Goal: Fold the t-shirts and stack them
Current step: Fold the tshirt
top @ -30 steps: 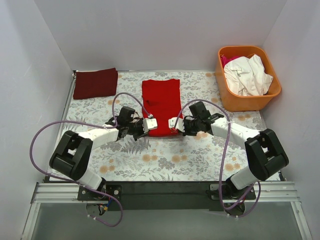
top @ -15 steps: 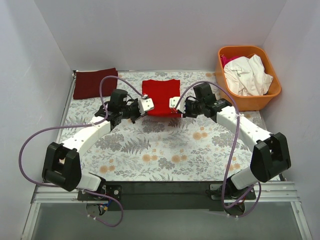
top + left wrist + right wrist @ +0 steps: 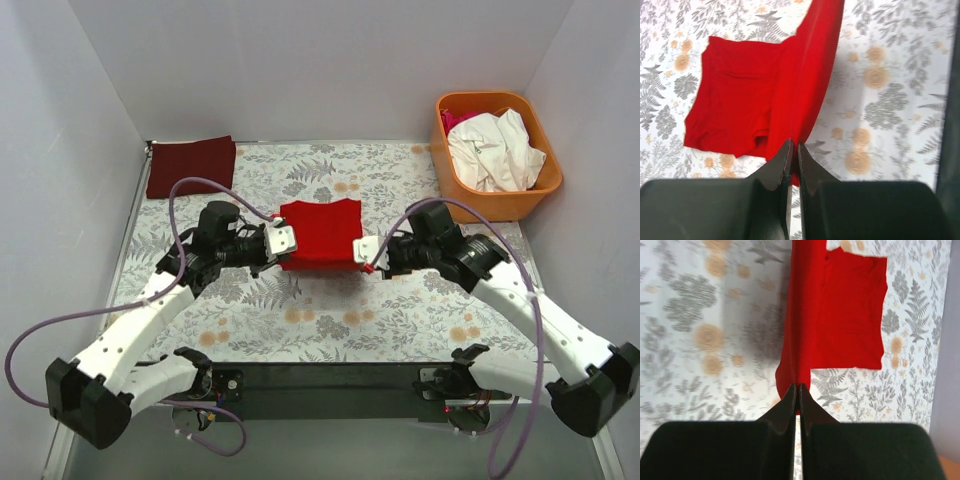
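We see the red t-shirt (image 3: 320, 232) near the middle of the floral surface (image 3: 330, 320), its near edge held up in the air. The left tool (image 3: 284, 240) sits at the shirt's left side and the right tool (image 3: 366, 252) at its right near corner, so the 2 arms reach in from opposite sides.

In the left wrist view the 2 dark fingers (image 3: 776, 169) are pressed together with a strip of red cloth pinched between their tips. From there the cloth rises in a taut fold, while the rest of the shirt lies flat on the surface to the left. The right wrist view shows the same. Its fingers (image 3: 786, 407) are clenched on a narrow red fold that runs straight up the picture, with the flat part of the shirt spread to the right.

A folded dark red t-shirt (image 3: 190, 167) rests at the far left corner of the surface, well apart from the red one. At the far right stands an orange basket (image 3: 500, 203) holding a crumpled white garment (image 3: 495, 150), with a bit of pink cloth (image 3: 458, 120) behind it.
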Controlling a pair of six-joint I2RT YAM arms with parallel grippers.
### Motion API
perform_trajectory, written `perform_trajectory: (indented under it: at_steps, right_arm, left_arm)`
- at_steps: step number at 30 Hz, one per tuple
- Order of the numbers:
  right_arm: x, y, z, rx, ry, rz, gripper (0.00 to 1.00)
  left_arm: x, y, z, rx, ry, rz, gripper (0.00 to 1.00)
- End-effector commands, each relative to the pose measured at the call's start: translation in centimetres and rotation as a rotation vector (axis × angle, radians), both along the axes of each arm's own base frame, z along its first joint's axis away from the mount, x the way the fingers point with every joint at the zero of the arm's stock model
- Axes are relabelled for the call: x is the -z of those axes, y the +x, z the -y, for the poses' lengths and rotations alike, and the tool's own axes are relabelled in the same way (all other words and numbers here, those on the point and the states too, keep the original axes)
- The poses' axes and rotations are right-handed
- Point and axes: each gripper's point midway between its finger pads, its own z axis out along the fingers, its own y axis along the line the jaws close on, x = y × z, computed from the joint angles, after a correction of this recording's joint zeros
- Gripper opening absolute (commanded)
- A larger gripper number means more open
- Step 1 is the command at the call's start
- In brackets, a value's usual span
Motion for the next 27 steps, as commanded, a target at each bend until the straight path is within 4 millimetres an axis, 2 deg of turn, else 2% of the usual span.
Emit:
perform_trajectory:
  at_steps: [1, 3, 6, 10, 11, 14, 15, 17, 18, 20, 21, 27]
  right_arm:
    - [-1.0, -3.7, 1.1, 0.008, 0.002, -0.060, 0.01]
    - [-1.5, -3.7, 1.2, 0.016, -0.004, -0.060, 0.01]
    - [-1.7, -1.9, 1.1, 0.022, -0.049, -0.009, 0.01]
    - [-1.2, -0.4, 0.3, -0.003, -0.069, -0.024, 0.01]
    - [-0.5, 0.1, 0.1, -0.015, -0.088, -0.032, 0.01]
    - [0.7, 1.7, 0.6, -0.002, -0.114, -0.048, 0.01]
    - [1.0, 2.4, 1.1, 0.009, -0.120, -0.048, 0.01]
    - [1.8, 3.0, 1.5, 0.014, -0.128, -0.069, 0.01]
    - [2.2, 3.5, 2.1, 0.022, -0.133, -0.070, 0.01]
    - [2.8, 4.1, 2.4, 0.026, -0.144, -0.078, 0.01]
    - [3.1, 4.4, 2.7, 0.033, -0.146, -0.084, 0.01]
    - [4.4, 6.6, 2.6, 0.034, -0.153, -0.101, 0.01]
  left_arm:
    - [-2.2, -3.9, -0.7, 0.019, -0.042, -0.086, 0.00]
    - [-3.2, -4.4, -0.9, -0.012, -0.062, -0.129, 0.00]
    - [-4.0, -4.0, -0.7, -0.038, -0.069, -0.156, 0.00]
    - [-3.3, -1.0, -0.9, -0.113, -0.023, -0.116, 0.00]
    - [-2.6, -0.1, -0.8, -0.115, -0.008, -0.117, 0.00]
    - [-2.4, 1.7, -0.6, -0.119, -0.001, -0.087, 0.00]
    - [-1.5, 2.2, -0.5, -0.105, 0.020, -0.095, 0.00]
    - [-1.8, 3.5, -0.4, -0.111, 0.013, -0.074, 0.00]
    - [-1.0, 4.2, -0.3, -0.103, 0.027, -0.081, 0.00]
    - [-1.1, 5.4, -0.1, -0.102, 0.024, -0.062, 0.00]
    - [-0.5, 6.0, 0.0, -0.096, 0.032, -0.074, 0.00]
    - [1.2, 8.9, -0.2, -0.092, 0.050, -0.082, 0.00]
